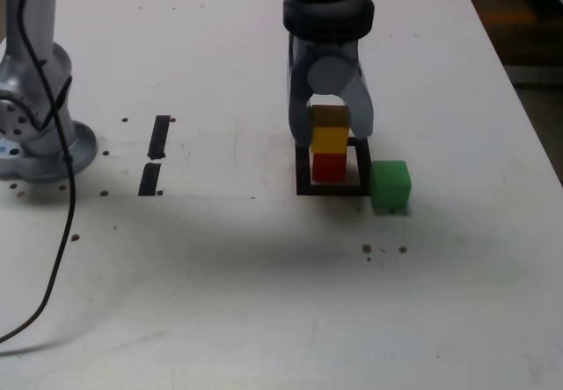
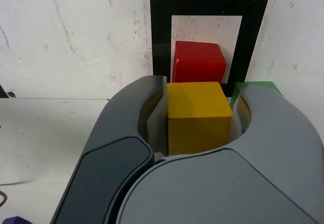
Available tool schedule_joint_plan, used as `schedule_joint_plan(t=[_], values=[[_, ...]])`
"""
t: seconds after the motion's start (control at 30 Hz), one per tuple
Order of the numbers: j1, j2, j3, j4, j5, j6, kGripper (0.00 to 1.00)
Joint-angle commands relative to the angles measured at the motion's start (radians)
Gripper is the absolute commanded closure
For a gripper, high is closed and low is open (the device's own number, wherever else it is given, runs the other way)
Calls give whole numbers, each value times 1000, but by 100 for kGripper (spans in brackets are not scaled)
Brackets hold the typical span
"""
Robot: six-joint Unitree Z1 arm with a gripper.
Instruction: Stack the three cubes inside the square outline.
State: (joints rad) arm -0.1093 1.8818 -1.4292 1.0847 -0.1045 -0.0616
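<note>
In the exterior view the yellow cube (image 1: pixel 330 139) is held above the red cube (image 1: pixel 329 166), which stands inside the square outline (image 1: pixel 330 189) of black tape. My gripper (image 1: pixel 331 135) comes down from above, with one finger on each side of the yellow cube. The wrist view shows the yellow cube (image 2: pixel 198 118) pressed between both pads of the gripper (image 2: pixel 201 90). Beyond it are the red cube (image 2: pixel 198 62) and the outline (image 2: pixel 161 32). The green cube (image 1: pixel 390 186) sits on the table just outside the outline, at its right in the exterior view, and only a corner (image 2: pixel 255 86) shows in the wrist view.
Two short black tape strips (image 1: pixel 159 136) (image 1: pixel 149 179) lie to the exterior view's left of the outline. The arm's silver base (image 1: pixel 35 117) stands at the far left with a black cable (image 1: pixel 53 258) trailing forward. The table's edge (image 1: pixel 528 117) runs down the right.
</note>
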Motion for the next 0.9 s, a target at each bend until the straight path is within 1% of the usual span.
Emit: schedule_joint_plan(t=[0.0, 0.13, 0.23, 0.5, 0.87], values=[[-2, 6, 1, -7, 1, -2, 82], [-2, 11, 6, -22, 2, -2, 79], [-2, 13, 14, -30, 0, -2, 74], [-1, 12, 28, -34, -6, -2, 55], [-1, 10, 29, -41, -1, -1, 34]])
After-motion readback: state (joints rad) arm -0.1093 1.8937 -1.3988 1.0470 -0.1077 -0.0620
